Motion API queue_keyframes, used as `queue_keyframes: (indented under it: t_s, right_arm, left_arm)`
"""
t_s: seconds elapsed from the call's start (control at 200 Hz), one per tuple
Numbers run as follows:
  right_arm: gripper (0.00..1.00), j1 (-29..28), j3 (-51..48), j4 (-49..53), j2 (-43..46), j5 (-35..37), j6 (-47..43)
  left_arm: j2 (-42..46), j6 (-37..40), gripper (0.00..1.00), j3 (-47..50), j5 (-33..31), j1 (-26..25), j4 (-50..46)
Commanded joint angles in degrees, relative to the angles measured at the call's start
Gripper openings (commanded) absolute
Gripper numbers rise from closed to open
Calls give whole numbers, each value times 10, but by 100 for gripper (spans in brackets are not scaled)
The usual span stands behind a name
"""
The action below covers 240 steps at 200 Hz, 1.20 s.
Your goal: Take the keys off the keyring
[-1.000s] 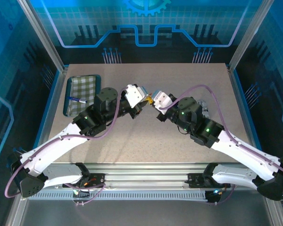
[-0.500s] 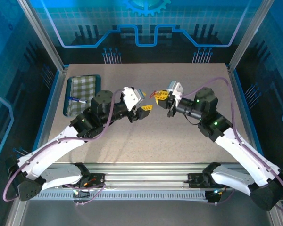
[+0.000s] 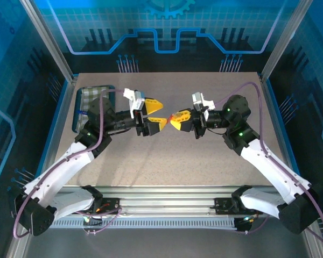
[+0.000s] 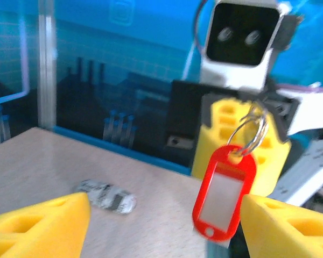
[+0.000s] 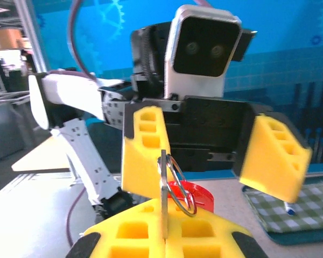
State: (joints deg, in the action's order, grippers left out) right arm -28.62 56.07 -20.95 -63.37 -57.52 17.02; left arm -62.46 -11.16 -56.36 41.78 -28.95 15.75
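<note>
My right gripper [image 3: 175, 119] is shut on a thin flat metal key [image 5: 164, 200], which I see edge-on between its yellow fingers [image 5: 204, 236]. A wire keyring [image 5: 178, 183] passes through the key's head. A red oblong tag [image 4: 223, 196] hangs from the keyring [image 4: 251, 130] above the table. My left gripper [image 3: 156, 113] faces it from the left, a short gap away. It is open with nothing between its fingers [image 4: 43, 223], and the tag hangs just inside the right fingertip.
A green checked tray [image 3: 89, 97] with a blue-and-white pen [image 5: 288, 208] sits at the back left, partly behind my left arm. A small blurred grey-and-white object [image 4: 107, 196] lies on the table beyond the grippers. Metal frame posts border the table [image 3: 167, 161].
The two grippers met at the centre a second ago. The left one has opened and drawn back to the left. The right one has lifted and turned leftward, still shut.
</note>
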Motion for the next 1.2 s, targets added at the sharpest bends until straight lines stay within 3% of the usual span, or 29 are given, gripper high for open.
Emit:
queue_keyframes:
  t_s: [0.0,0.415,0.566,0.666,0.806,1.041,1.196]
  right_arm:
    - [0,8,-5,-81,-12,-65,58]
    - [0,10,-2,-123,-38,-81,86]
    - [0,11,0,-120,-39,-77,82]
    - [0,10,-1,-124,-41,-78,85]
    - [0,11,-6,-130,-42,-77,91]
    - [0,12,-5,-79,-35,-63,53]
    - [0,14,7,1,-23,-43,-4]
  left_arm:
    - [-23,-101,75,-17,125,9,111]
    - [-77,-197,72,-37,214,7,171]
    - [-82,-209,50,-38,224,7,172]
    - [-84,-211,47,-38,220,8,168]
    - [-90,-219,33,-43,218,7,176]
    - [-92,-209,0,-51,214,7,153]
    - [-78,-167,0,-53,200,7,100]
